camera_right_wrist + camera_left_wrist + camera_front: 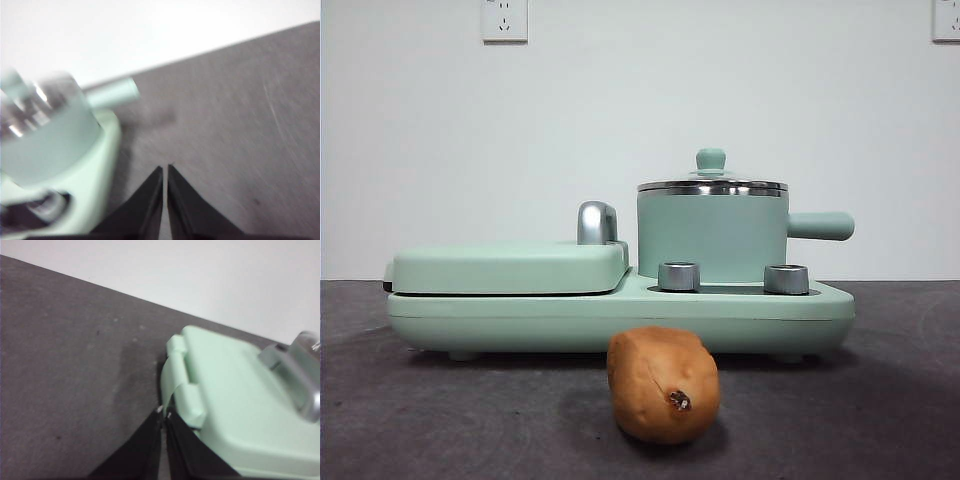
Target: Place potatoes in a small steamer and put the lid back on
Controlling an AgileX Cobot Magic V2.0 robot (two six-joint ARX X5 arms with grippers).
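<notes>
The small steamer (712,238) looks like matt mint enamel with a polished steel rim, under the lid (711,182) of shiny metal edge. The potato (663,385) has smooth, dull orange-brown skin; the table (880,400) is dark, rough and matt

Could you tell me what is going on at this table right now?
Nothing is being handled yet. The potato lies on the table in front of the green cooker. The small steamer sits on the cooker with its lid on. The left pincer and right pincer are both shut and empty, off to either side.
</notes>
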